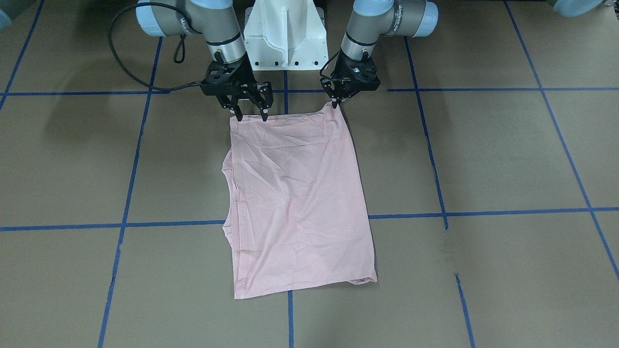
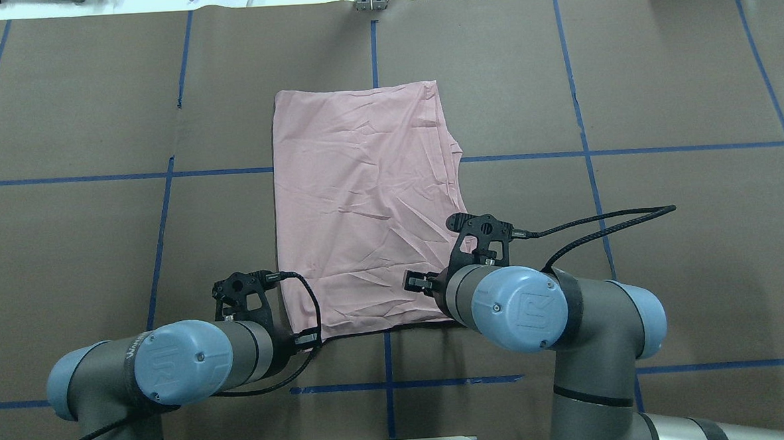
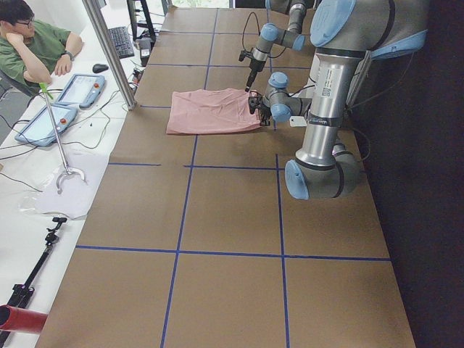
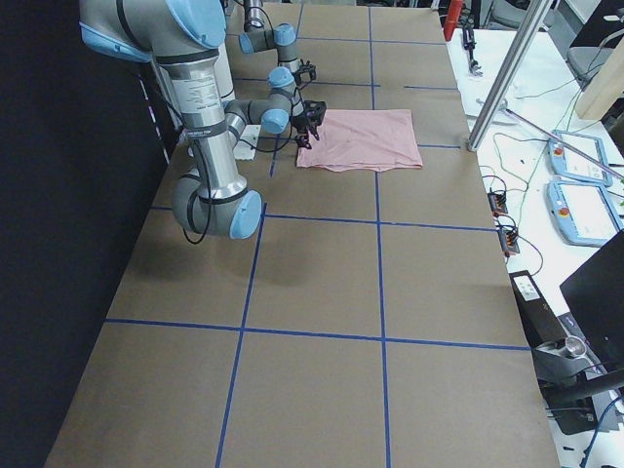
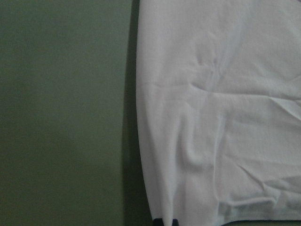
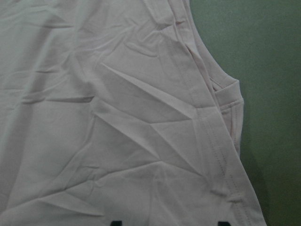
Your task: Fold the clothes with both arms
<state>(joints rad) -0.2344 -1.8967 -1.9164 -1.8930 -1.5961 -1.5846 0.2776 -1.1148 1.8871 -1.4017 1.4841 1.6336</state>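
The pale pink T-shirt [image 1: 300,193] lies flat on the brown table, folded into a tall rectangle with the sleeve folds along one long side; its print is hidden. My left gripper [image 1: 335,101] is shut on the shirt's near corner, which rises slightly towards it. In the left wrist view its fingertips [image 5: 166,221] sit together at the shirt's edge [image 5: 225,117]. My right gripper [image 1: 252,115] stands open over the other near corner, fingertips [image 6: 115,222] wide apart above wrinkled fabric [image 6: 117,117]. In the overhead view both arms cover the shirt's [image 2: 364,201] near edge.
The white pedestal [image 1: 285,34] stands just behind the two grippers. Blue tape lines [image 1: 290,314] grid the table. A black cable [image 2: 600,226] loops right of the right arm. A person [image 3: 36,43] sits at a side desk with tablets, beyond a metal pole [image 3: 109,51].
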